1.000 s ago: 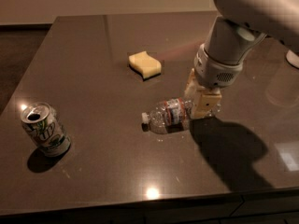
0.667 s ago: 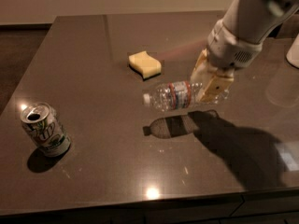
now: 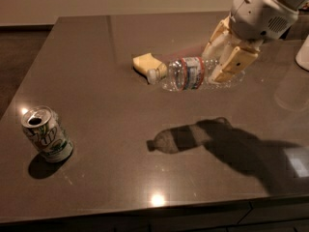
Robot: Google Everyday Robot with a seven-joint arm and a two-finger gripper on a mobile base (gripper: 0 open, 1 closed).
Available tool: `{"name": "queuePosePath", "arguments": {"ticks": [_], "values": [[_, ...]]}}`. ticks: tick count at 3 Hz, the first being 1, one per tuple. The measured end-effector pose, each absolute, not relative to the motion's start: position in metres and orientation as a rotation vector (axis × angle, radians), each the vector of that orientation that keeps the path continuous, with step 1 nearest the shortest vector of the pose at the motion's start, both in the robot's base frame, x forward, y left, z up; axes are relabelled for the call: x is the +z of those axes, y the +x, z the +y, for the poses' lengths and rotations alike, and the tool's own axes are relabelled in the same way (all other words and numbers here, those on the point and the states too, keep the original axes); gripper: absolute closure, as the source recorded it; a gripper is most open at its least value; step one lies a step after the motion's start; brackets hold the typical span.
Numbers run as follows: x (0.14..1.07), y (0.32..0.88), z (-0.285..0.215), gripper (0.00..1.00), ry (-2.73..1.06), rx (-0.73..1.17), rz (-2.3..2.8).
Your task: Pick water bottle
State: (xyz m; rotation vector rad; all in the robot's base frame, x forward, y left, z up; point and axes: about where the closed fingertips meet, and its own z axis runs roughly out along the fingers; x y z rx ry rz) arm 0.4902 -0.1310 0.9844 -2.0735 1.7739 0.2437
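Showing the single camera view: the gripper hangs at the upper right of the dark table, its two tan fingers closed on the base end of the water bottle. The bottle lies nearly level, its white cap pointing left and its label band sitting just clear of the fingers. The bottle's shadow falls on the table well apart from the bottle itself, so the bottle is judged to be held in the air and not resting on the surface. In the picture the cap overlaps a pale yellow sponge; whether the two touch cannot be told, though the separate shadow suggests the bottle passes above it. A green-and-white soda can stands upright near the front left edge, far from the grasp. A white object shows at the right margin, cut off by the frame.

Step in hand: the lift after grasping. Because the hold is at one end, the long free end acts as a lever; a steady upward motion without wrist rotation would keep the ribbed, thin-walled plastic from slipping or pivoting between the fingers. Firm but not crushing pressure is advisable, and the cap end should clear the sponge.
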Motion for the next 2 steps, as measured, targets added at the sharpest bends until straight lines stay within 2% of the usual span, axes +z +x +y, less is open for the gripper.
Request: {"name": "queuePosePath", "arguments": {"ticks": [2], "values": [[1.0004,0.4962,-0.121,1.0,-2.027,0.252,1.737]]}}
